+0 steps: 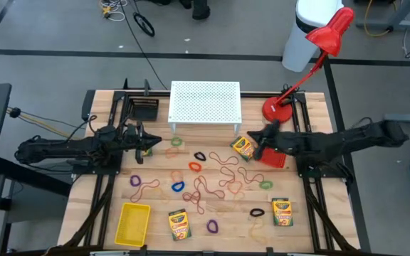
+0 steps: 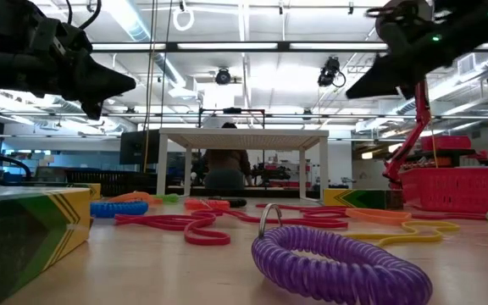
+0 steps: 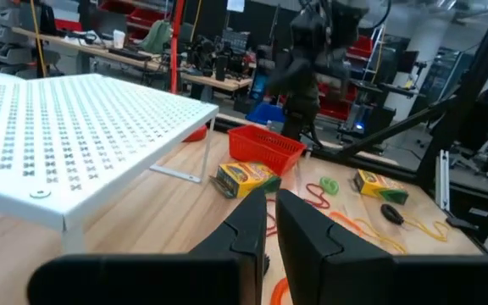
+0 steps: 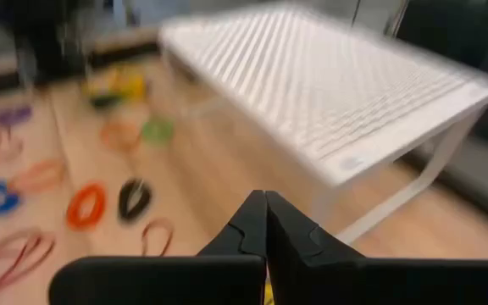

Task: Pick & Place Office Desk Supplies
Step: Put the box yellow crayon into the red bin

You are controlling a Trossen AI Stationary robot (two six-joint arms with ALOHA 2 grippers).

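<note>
High view shows the left gripper hanging above the table at about nine o'clock from the white stand; its fingers are a sliver apart with nothing between them. A crayon box lies just below it. The right gripper sits at about three o'clock from the spread of supplies, closed and empty, right beside another crayon box and the red basket.

From where I stand, hardly anything looks sorted yet. The yellow tray at seven o'clock appears empty. Two more crayon boxes lie near the front edge, one at six o'clock, one at five o'clock. Loops in purple, orange, blue, green and black are scattered across the middle, tangled among the thin rubber bands. I'd judge nearly all the picking is left to do.
</note>
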